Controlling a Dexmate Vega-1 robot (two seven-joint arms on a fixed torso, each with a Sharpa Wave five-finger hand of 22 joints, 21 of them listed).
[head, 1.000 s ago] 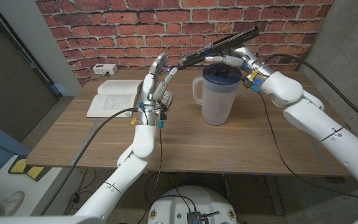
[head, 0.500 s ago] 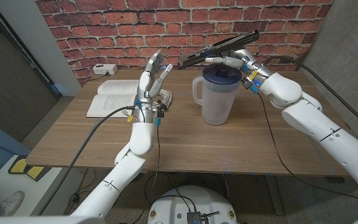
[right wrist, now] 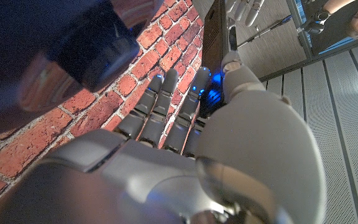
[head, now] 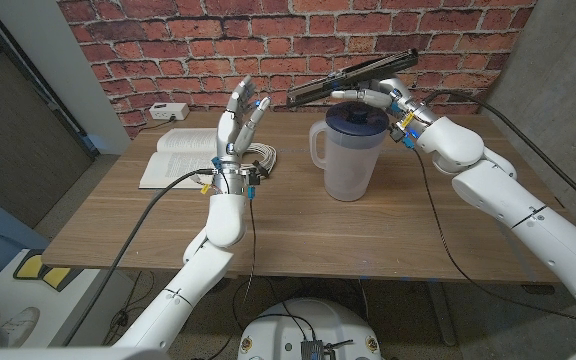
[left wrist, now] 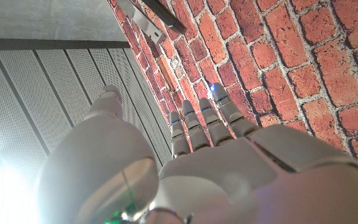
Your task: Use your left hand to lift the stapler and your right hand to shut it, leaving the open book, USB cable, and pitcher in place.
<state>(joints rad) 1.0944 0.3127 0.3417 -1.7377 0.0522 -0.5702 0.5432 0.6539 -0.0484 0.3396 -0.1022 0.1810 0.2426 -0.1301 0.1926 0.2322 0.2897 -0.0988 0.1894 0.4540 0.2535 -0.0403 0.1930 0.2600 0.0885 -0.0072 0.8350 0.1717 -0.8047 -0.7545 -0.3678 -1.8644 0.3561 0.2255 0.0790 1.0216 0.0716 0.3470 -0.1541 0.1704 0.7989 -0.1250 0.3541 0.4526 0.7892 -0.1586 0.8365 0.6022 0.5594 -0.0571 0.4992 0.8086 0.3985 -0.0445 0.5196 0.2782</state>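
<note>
The right hand point(head: 383, 97) is up in the air above the pitcher point(head: 349, 150), its fingers point(head: 353, 96) grasping the stapler point(head: 352, 75), which hangs there as a long dark bar tilted upward toward the brick wall point(head: 298, 40), its lower end pointing across at the other hand. From here I cannot tell whether the stapler's two halves are together or apart. The left hand point(head: 239, 120) stands raised above the worktop point(head: 298, 230) with its fingers point(head: 250, 100) released and spread, holding nothing, a clear gap between it and the stapler's near end. In the left wrist view the same spread fingers reach up before the bricks. Below that hand a coiled white USB cable point(head: 263, 155) lies on the worktop, just beside the open book point(head: 182, 155), which sits flat with its pages up. The pitcher stands upright, clear-walled with a dark blue lid and its handle turned toward the cable. A small white box point(head: 169, 111) rests at the far edge by the wall.
</note>
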